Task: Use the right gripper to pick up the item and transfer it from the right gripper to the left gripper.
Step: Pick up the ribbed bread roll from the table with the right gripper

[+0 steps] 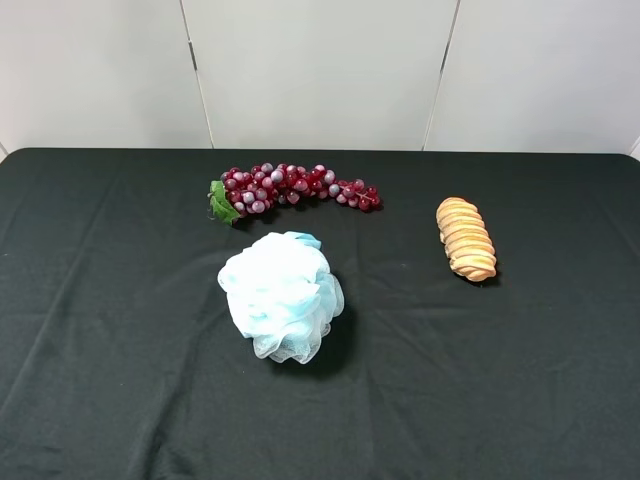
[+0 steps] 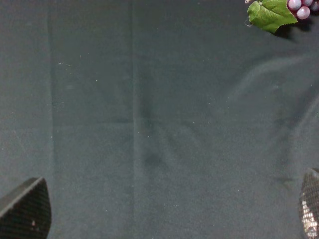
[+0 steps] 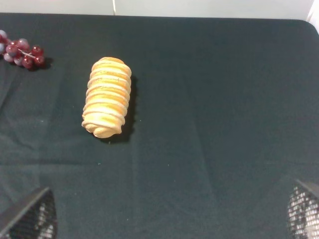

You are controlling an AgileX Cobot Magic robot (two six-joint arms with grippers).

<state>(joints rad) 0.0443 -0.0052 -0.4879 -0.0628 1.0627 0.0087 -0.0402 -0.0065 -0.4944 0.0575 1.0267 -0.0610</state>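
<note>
Roll, looks: a small oblong roll (image 1: pixel 466 238), golden-tan, with crosswise braided ridges running end to end. The crests are a deeper orange and the grooves are paler.
Roll, place: it lies flat on the dark table (image 1: pixel 120 300), on the right side and toward the back. Its long axis runs roughly front to back.
Roll, neighbours: the grapes (image 1: pixel 295 187) are off to its left at the back. The pale-blue puff (image 1: pixel 282 296) sits near the middle. The roll is well apart from both.
Roll vs right pincer: in the right wrist view the roll (image 3: pixel 107 97) lies ahead of the right pincer (image 3: pixel 167 214). It touches neither fingertip (image 3: pixel 30 216) and sits off the midline, toward the grapes (image 3: pixel 22 52).
Right pincer, state: released, with the jaws spread wide and only cloth between them.
Left pincer, state: the left pincer (image 2: pixel 168 206) is also released, jaws wide apart over bare cloth. A green leaf (image 2: pixel 270 13) and a few grapes (image 2: pixel 299 6) show at the far corner of its view.
Roll vs left pincer: the left wrist view does not show the roll.
Arm pose: each pincer points out across the table, angled down at the cloth. Only the fingertips show, so the rest of each arm cannot be told.
</note>
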